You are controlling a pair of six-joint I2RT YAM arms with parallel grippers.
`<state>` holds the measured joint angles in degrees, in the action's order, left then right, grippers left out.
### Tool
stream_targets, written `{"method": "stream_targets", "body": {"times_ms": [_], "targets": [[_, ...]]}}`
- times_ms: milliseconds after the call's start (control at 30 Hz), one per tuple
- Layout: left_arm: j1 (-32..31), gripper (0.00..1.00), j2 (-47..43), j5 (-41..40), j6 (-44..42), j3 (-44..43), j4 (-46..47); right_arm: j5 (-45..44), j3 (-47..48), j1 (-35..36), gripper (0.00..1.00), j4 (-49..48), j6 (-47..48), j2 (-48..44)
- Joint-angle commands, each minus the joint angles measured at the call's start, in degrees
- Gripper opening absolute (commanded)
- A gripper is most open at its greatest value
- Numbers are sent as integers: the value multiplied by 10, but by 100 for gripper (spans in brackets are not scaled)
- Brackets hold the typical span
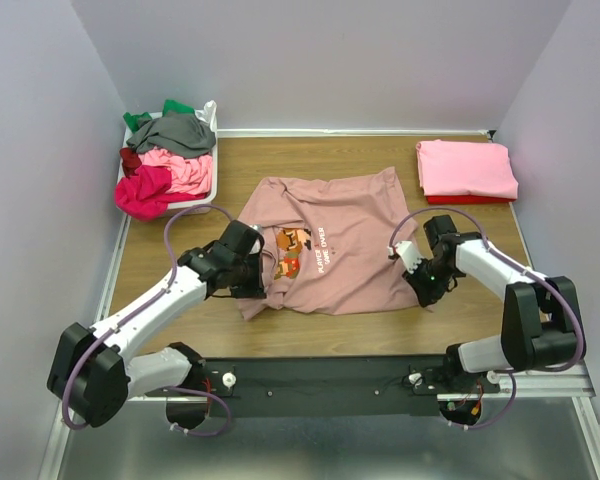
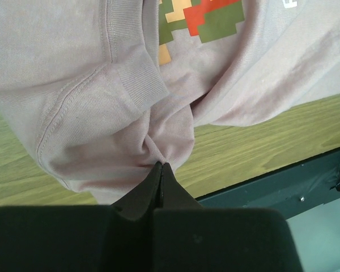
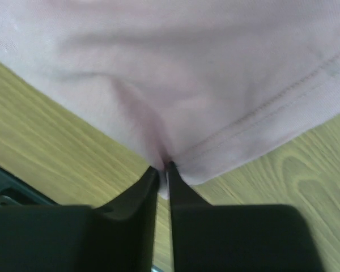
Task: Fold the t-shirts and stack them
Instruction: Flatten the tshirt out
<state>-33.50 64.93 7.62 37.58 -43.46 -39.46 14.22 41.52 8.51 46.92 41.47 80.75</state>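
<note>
Left hand (image 2: 160, 165), right hand (image 3: 163, 167) pinch dusty-pink tee (image 1: 350, 230), collar leftward.

We look down on a flat desk of light brown wood-grain laminate (image 1: 310, 330), closed in on three sides by plain, matte, pale-lavender panels: a back wall (image 1: 320, 60), a left wall (image 1: 30, 200) and a right wall (image 1: 580, 150). A thin white strip (image 1: 350, 131) runs along the desk's far edge where it meets the back wall. A flat black plate (image 1: 320, 378) lies across the near edge, with a dull grey metal surface (image 1: 320, 445) just below it. We find the light soft and even, with only weak shadows on the wood.
</note>
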Motion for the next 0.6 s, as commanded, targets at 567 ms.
{"method": "stream_targets", "body": {"times_ms": [567], "targets": [[172, 0, 56, -6, -100, -392, 196, 14, 725, 5, 0, 109, -10, 174]]}}
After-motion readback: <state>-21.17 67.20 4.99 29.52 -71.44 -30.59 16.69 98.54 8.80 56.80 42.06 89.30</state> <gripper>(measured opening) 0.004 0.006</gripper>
